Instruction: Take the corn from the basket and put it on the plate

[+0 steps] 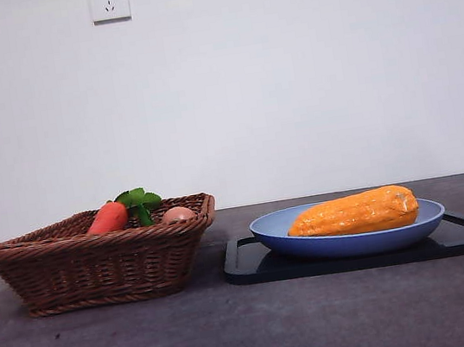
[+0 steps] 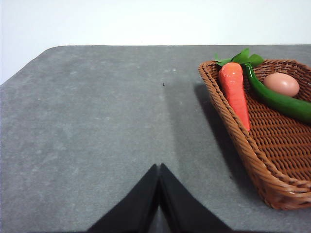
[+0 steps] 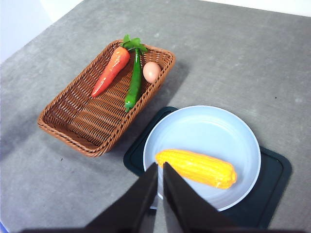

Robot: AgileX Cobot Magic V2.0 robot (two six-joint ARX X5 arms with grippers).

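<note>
we judge the placing done: the corn (image 3: pixel 196 168) lies lengthwise on the plate (image 3: pixel 209 127), which sits on a black tray (image 3: pixel 274 170) to the right of the basket (image 3: pixel 73 121). the right pincer (image 3: pixel 159 168) hangs high, drawn back well clear of the plate, jaws closed on nothing; the left pincer (image 2: pixel 159 170) waits closed over bare counter (image 2: pixel 97 121) left of the basket. to finish well we'd stay up here, clear of the cob. carrot (image 3: pixel 111 71), green pepper, perhaps (image 3: pixel 133 82), and egg (image 3: pixel 151 72) stay in the basket. we read no brand or writing anywhere
</note>
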